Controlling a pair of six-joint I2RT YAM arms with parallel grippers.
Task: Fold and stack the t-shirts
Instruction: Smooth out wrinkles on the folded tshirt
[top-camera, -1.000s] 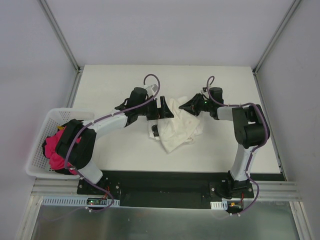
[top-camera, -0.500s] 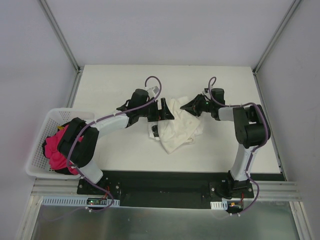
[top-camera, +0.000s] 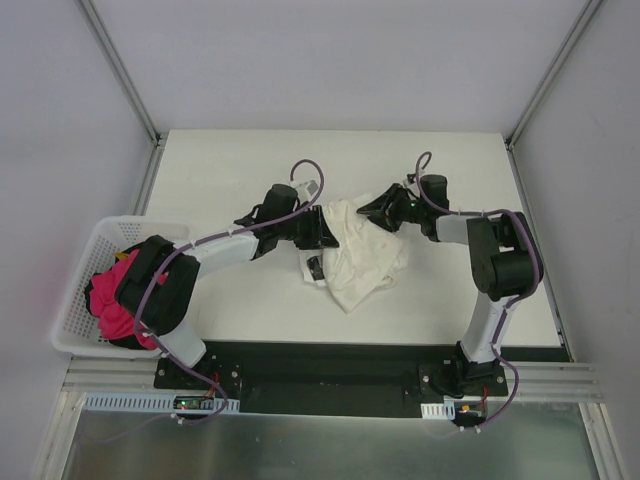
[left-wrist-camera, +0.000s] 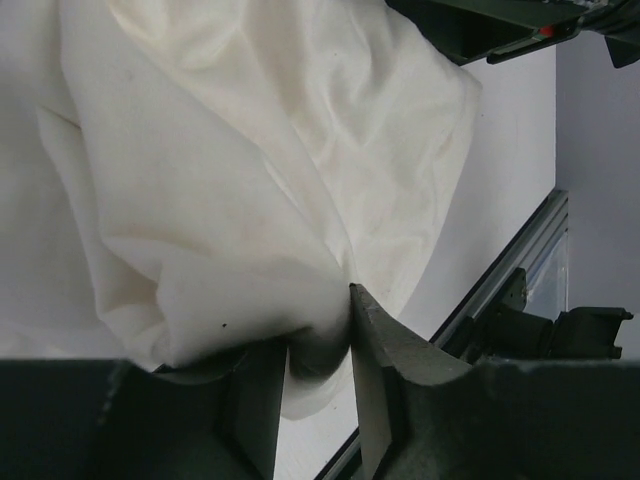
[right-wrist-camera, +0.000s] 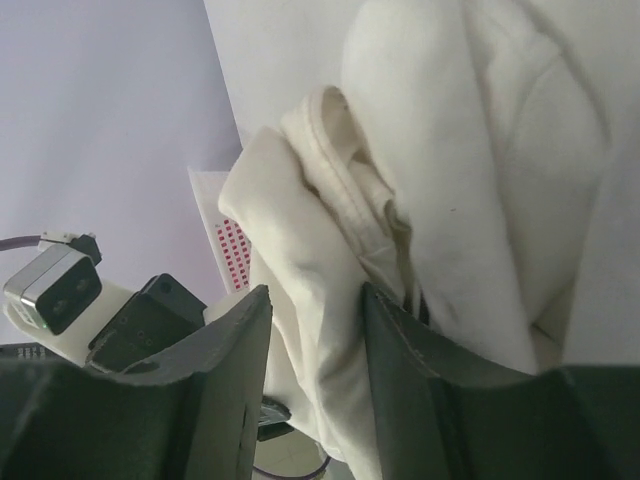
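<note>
white table (top-camera: 230, 170), mid-frame: cream t-shirt (top-camera: 358, 258) bunched, unfolded. left gripper (left-wrist-camera: 315, 345) pinches fold of it. right gripper (right-wrist-camera: 315, 305) straddles hem; clamped or not, cannot tell. step: spreading shirt. next: secure both grips, draw edges apart, lay flat.

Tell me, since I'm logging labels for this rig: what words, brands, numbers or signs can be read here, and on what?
No readable text in any view.
Black marks on the printed t-shirt: too small to read.
Cream-white t-shirt: plain, with no print or tag showing.
</note>
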